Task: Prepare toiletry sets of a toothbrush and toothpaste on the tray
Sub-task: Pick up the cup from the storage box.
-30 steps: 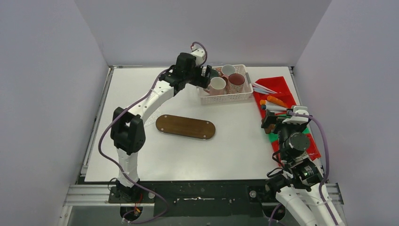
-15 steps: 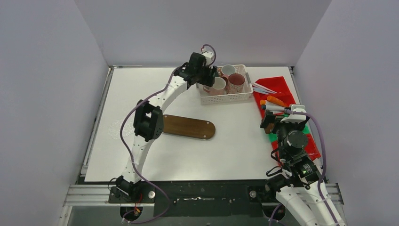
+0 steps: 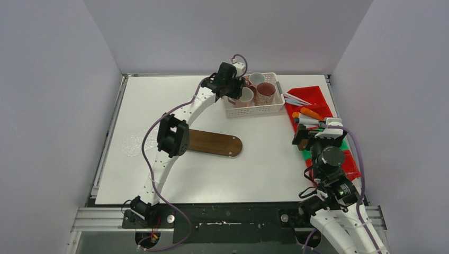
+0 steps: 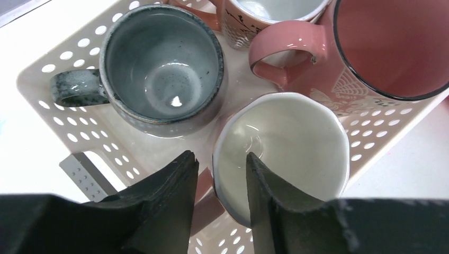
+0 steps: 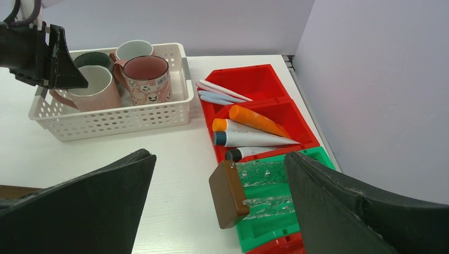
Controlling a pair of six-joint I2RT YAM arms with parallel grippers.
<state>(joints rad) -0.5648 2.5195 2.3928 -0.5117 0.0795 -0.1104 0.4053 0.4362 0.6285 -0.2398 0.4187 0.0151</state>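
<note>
Several mugs stand in a white perforated basket point(image 3: 254, 109) at the back. My left gripper point(image 4: 221, 159) hangs over its left end, also visible in the right wrist view point(image 5: 53, 58). Its jaws straddle the near wall of the pinkish-white mug point(image 4: 288, 148), one finger outside and one inside, with small gaps showing on both sides. Beside it are a dark green mug point(image 4: 161, 69) and a pink mug point(image 4: 392, 47). Toothbrushes point(image 5: 219, 91) and toothpaste tubes point(image 5: 254, 120) lie in red bins point(image 5: 254, 76). The wooden tray point(image 3: 212, 142) lies bare mid-table. My right gripper point(image 5: 218, 159) is open.
A green bin point(image 5: 317, 159) under my right gripper holds a brown block point(image 5: 229, 193) with clear plastic pieces. A fourth mug point(image 5: 133, 49) stands at the basket's back. The left arm's elbow point(image 3: 172, 138) hangs over the tray's left end. Grey walls close in three sides.
My left arm has stretched further right and lowered into the basket, and its jaws have narrowed around the pinkish-white mug's wall. The right arm has stayed put.
</note>
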